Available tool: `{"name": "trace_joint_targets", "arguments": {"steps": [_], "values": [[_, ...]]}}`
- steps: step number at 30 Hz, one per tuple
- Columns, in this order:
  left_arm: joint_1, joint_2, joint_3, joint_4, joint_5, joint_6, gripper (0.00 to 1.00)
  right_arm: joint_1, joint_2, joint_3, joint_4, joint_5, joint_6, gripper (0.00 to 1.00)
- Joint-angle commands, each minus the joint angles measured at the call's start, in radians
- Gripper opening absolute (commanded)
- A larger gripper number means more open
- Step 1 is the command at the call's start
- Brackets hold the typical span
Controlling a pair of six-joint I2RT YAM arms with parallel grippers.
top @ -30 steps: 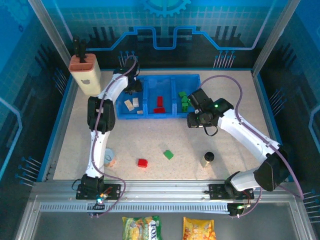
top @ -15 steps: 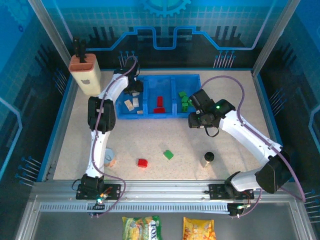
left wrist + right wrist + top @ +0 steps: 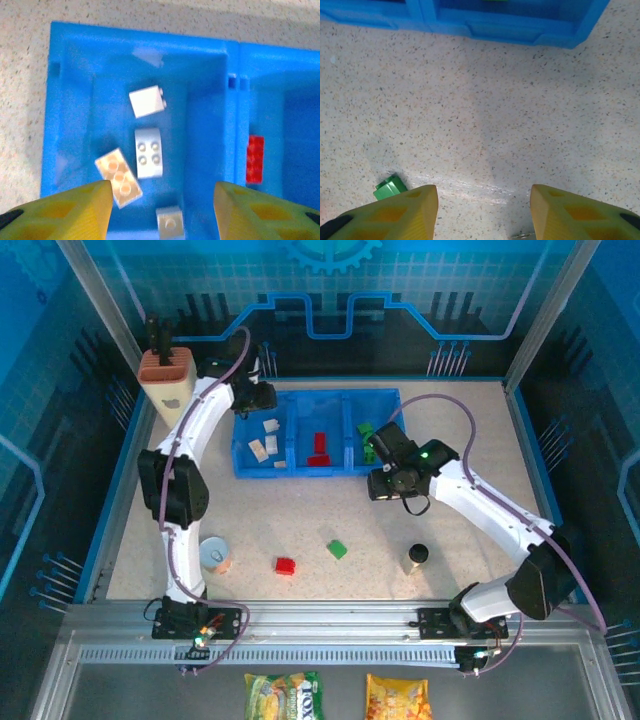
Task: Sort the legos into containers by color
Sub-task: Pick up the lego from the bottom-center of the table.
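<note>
Hovering above the far-left part of the tray [image 3: 140, 31], the left gripper [image 3: 162, 189] is holding its yellow fingers [image 3: 65, 210] wide apart with nothing between them, looking down at a slant into the left compartment [image 3: 200, 125]. Four bricks are lying loose in that compartment: three white bricks [image 3: 148, 152], one of them tilted near the far wall and one by the near wall, and a cream brick [image 3: 119, 176] lying at a slant just beside the middle white one. Past the divider, a red brick [image 3: 255, 159] is lying in the middle compartment [image 3: 300, 125], and the overhead view is showing red bricks [image 3: 319, 450] there and green bricks [image 3: 368, 440] in the right compartment [image 3: 357, 464], partly hidden by the right arm. The right gripper [image 3: 482, 190] is hanging over the bare speckled surface [image 3: 495, 115] just in front of the tray's near wall, its fingers also spread apart and gripping nothing. A loose green brick [image 3: 390, 188] is sitting on the surface just beside its left finger, and from above this brick [image 3: 337, 549] is lying near a loose red brick [image 3: 286, 565], both well apart from the tray. A tin can [image 3: 215, 555] is standing by the left arm, a dark-capped bottle [image 3: 416, 557] by the right arm, and a beige block [image 3: 168, 380] with an orange top at the far left corner.
</note>
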Motion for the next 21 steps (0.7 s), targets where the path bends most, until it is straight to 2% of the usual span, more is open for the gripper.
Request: {"name": "trace_joint_targets", "arguments": {"steps": [1,10,18,21], "values": [[0.007,-0.095,-0.094,-0.101,0.056,0.043,0.56,0.037,0.032,-0.007,-0.002,-0.014,-0.012,0.53],[0.053,-0.369,-0.395,-0.122,0.072,0.104,0.56,0.170,0.154,0.017,0.014,-0.041,-0.025,0.53],[0.164,-0.528,-0.683,0.056,0.107,0.077,0.58,0.362,0.290,0.086,0.050,-0.074,-0.023,0.56],[0.187,-0.555,-0.750,0.120,0.124,0.080,0.57,0.456,0.348,0.130,0.076,-0.103,-0.111,0.59]]}}
